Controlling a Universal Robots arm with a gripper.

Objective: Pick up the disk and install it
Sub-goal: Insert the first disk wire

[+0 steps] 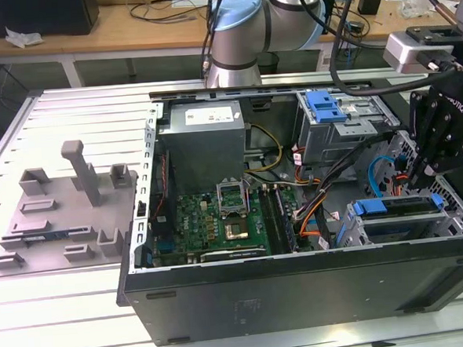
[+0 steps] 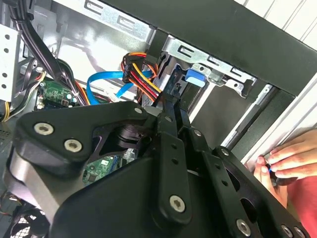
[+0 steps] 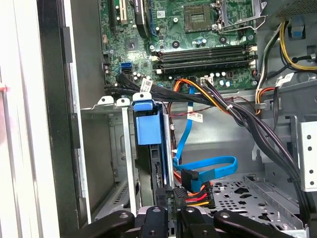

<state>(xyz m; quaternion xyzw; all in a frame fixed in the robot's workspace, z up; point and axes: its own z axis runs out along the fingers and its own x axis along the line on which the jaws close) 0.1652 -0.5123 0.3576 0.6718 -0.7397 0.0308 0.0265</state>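
Observation:
The disk [image 1: 397, 206] lies in the drive bay at the case's corner on the exterior view's right, its blue carrier frame along the top edge. In the first wrist view the disk [image 3: 148, 129] stands edge-on in the silver bay, blue tab toward the motherboard. In the second wrist view its blue tab [image 2: 194, 76] peeks from the bay brackets. My black gripper [image 1: 415, 179] hangs just above the disk's rear end. Its fingers look shut, tips [image 3: 169, 196] against the disk's edge beside the cable connectors. Those same shut tips [image 2: 172, 101] point toward the bay.
The open case holds a motherboard [image 1: 226, 213], a grey metal box [image 1: 206, 136] and a silver cage with a blue clip [image 1: 325, 105]. Orange and blue cables [image 3: 208, 168] crowd the gripper. A person's hand [image 2: 280, 161] rests outside the case wall. A grey fixture [image 1: 68, 207] sits on the exterior view's left.

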